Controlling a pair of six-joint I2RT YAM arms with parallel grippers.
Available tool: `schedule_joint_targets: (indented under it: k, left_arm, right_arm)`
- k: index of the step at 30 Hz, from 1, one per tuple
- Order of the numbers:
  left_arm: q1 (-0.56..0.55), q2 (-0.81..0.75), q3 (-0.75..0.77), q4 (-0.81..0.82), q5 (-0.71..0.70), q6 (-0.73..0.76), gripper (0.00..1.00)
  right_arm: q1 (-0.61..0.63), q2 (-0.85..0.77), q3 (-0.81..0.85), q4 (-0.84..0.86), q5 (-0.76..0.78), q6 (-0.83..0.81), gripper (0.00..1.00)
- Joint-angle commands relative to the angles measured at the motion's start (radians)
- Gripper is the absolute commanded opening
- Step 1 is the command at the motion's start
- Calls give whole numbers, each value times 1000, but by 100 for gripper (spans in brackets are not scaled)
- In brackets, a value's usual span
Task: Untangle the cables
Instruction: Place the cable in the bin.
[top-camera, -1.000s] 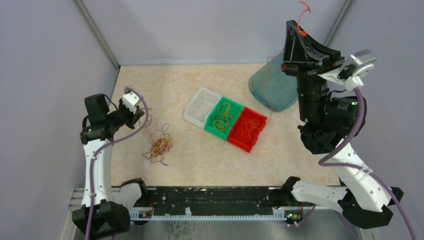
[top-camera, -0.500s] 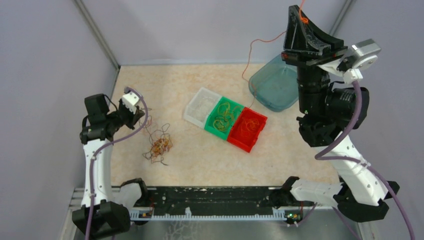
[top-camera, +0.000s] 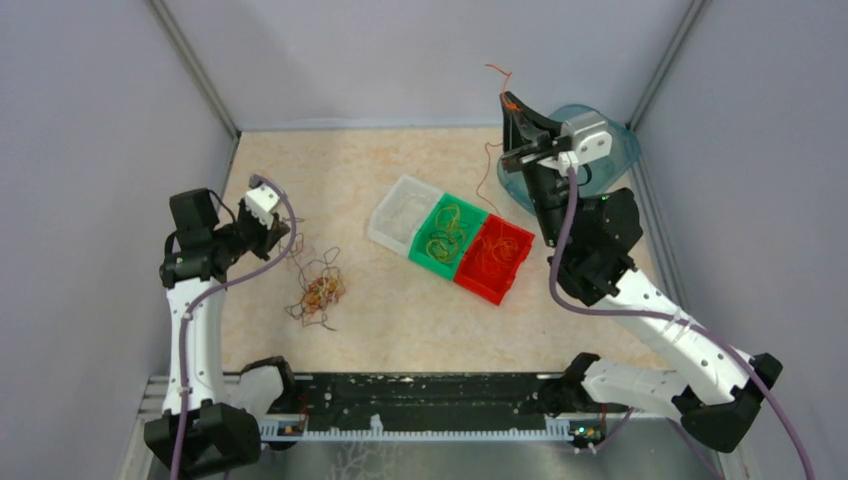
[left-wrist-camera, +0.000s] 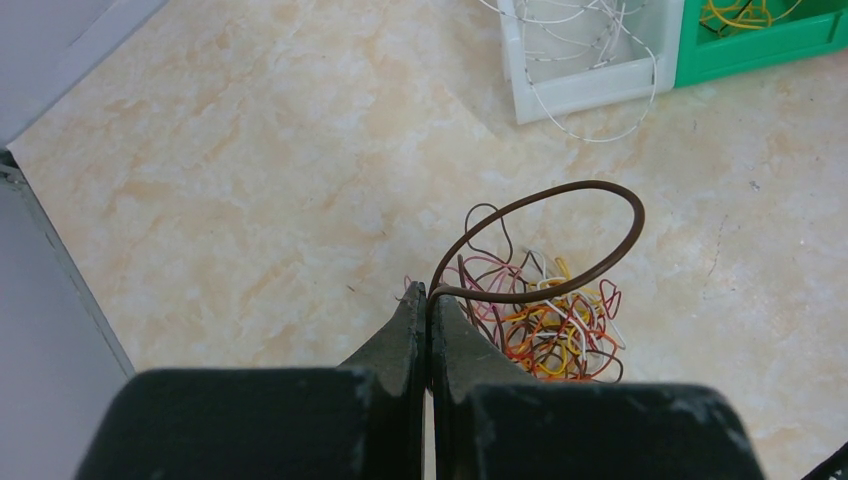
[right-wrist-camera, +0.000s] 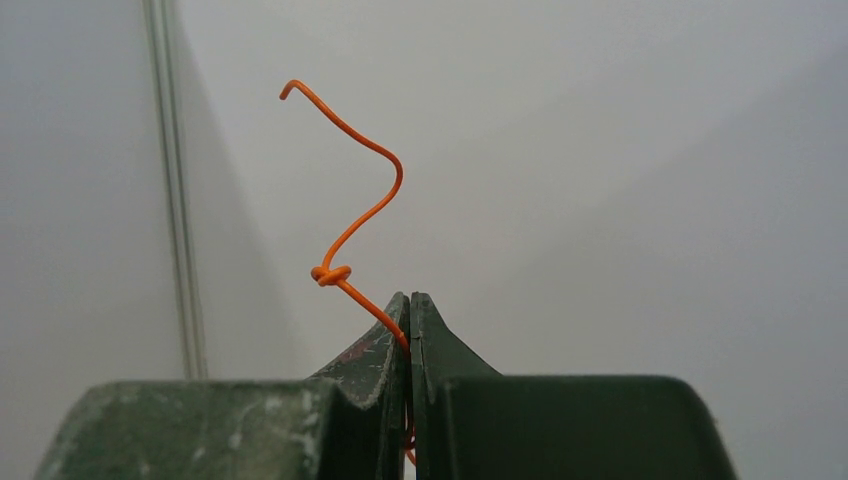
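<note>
Over the bench (top-camera: 400, 320), right hand (right-wrist-camera: 409, 300), clamped on an orange cable (right-wrist-camera: 365, 215), has swung leftward over the back-right blue-green bowl, likely its drop-off; left hand (left-wrist-camera: 428, 295) still pinches a brown cable (left-wrist-camera: 585, 184).

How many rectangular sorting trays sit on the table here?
3, side by side mid-table, left to right in the top view: the white tray, the green tray, the red tray. None appears hidden.

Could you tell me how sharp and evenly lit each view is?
Top external: even soft light, no glare. Left wrist: thin brown wire loop sharp, jaws' near ends blurred. Right wrist: thin knotted orange wire crisp against plain grey wall.
</note>
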Motion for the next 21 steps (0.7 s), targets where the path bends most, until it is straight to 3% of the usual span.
schedule_joint_targets:
  k: [1, 21]
  left_arm:
    - [1, -12, 17, -9, 25, 19, 0]
    - [1, -15, 20, -17, 22, 26, 0]
  right_arm:
    - [-17, -37, -53, 58, 41, 32, 0]
    - [-96, -134, -349, -5, 84, 174, 0]
